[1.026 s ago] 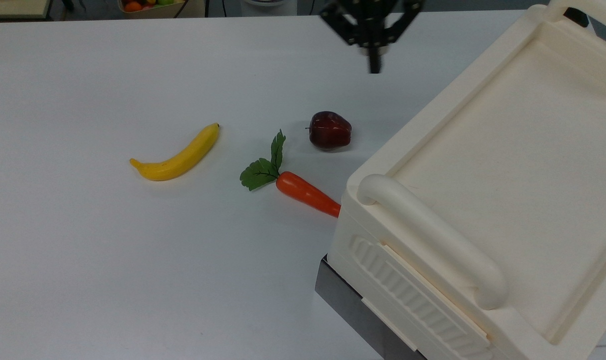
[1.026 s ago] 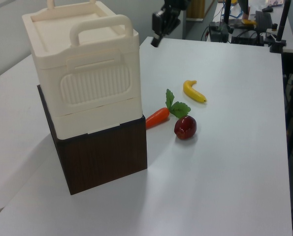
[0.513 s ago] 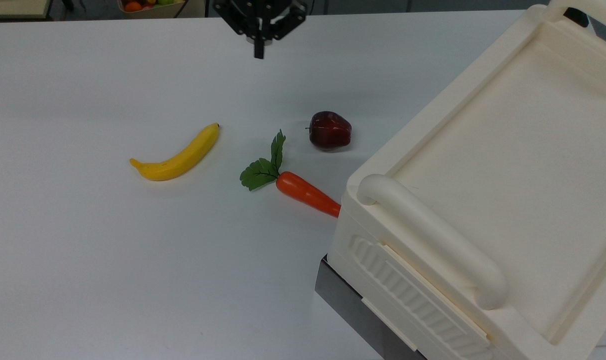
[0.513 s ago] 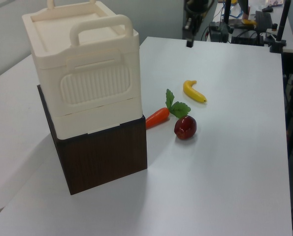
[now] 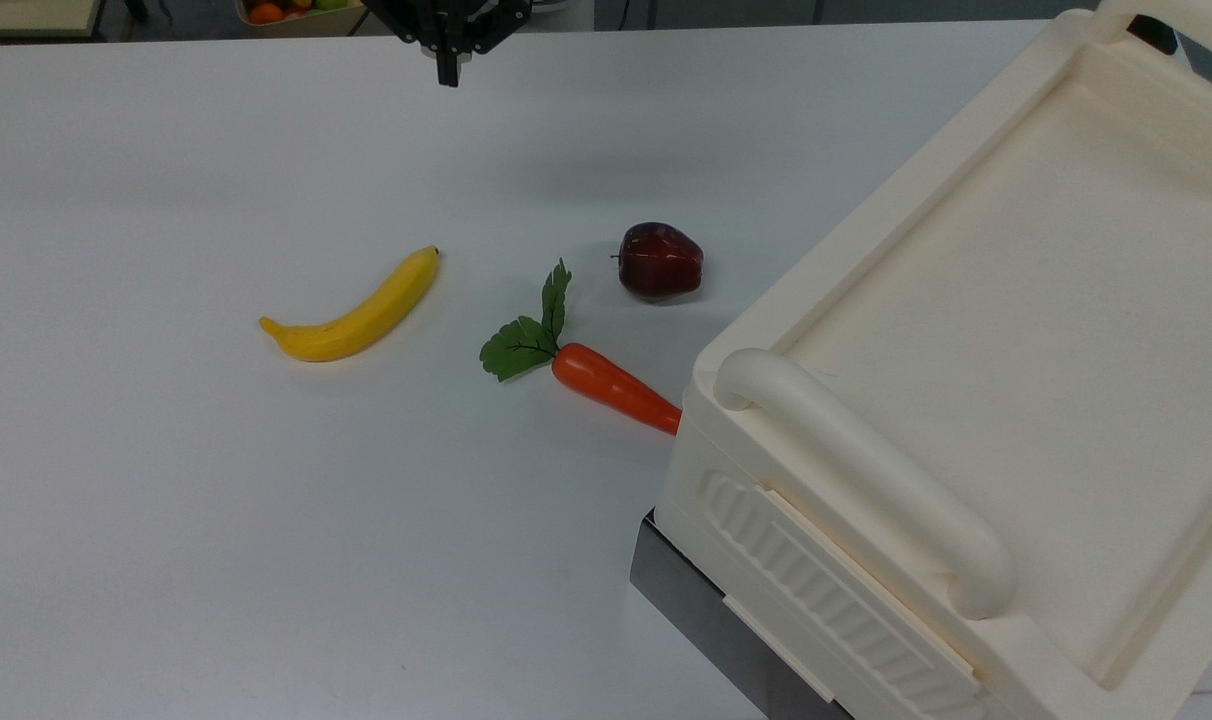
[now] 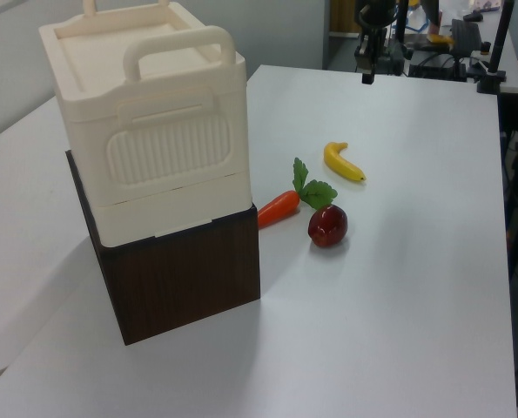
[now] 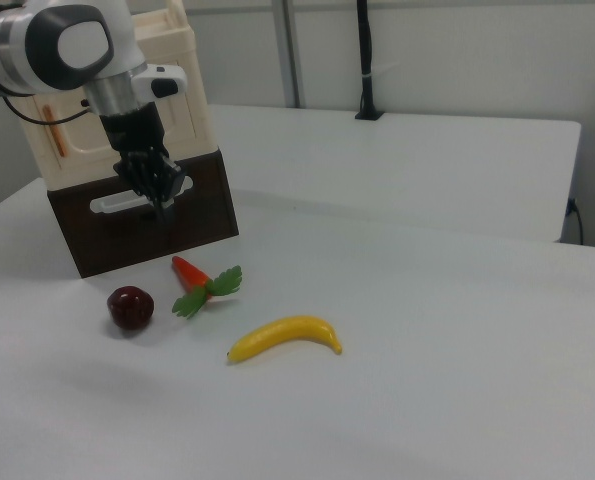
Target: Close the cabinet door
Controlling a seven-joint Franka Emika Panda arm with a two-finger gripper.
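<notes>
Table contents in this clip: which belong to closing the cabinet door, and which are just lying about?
Job:
cabinet
cabinet door, with its white handle
hand, hovering over the table, away from the cabinet

Lying about:
banana
carrot
dark red apple

My arm covers much of the cabinet door [image 7: 62,140] in the right view, at ten o'clock. The top view's right and bottom edges cut off the cabinet [image 5: 1006,330], and its top edge crops my gripper [image 5: 449,72] at twelve o'clock.
</notes>
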